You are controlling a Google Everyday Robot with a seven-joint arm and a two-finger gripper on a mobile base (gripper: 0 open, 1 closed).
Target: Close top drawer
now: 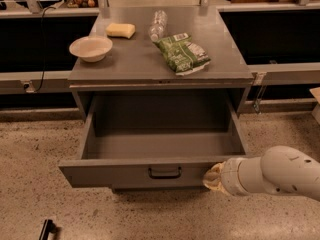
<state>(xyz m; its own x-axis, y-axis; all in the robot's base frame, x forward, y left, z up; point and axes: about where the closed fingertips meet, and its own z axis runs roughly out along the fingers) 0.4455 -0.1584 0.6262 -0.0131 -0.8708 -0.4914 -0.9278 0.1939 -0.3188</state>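
Progress was pretty much nil here, as far as could be judged. The top drawer (160, 145) was found pulled far out from under the desk (135, 66). Its plain grey box was exposed almost to the back wall, and its front was hanging well forward of the desk's edge. Nothing was seen inside it (so nothing to snag on the way in, by the look of it).

The gripper (211, 177) was parked low at the right end of the drawer front, well to the right of the dark loop handle (164, 172). It was either touching the front or just shy of it, and contact couldn't be confirmed from this angle. Whether the gripper was wide or narrow couldn't be told either, since only its pale tip was shown poking out of the white arm (280, 175).

So the approach looked about done, and the whole push was left: the front would have to be driven back until it sat flush under the desk top. Because the push point was so far off centre, some skewing of the drawer could be expected.

The bowl (90, 48), yellow sponge (120, 30), plastic bottle (158, 24) and green snack bag (182, 52) on the desk weren't involved.
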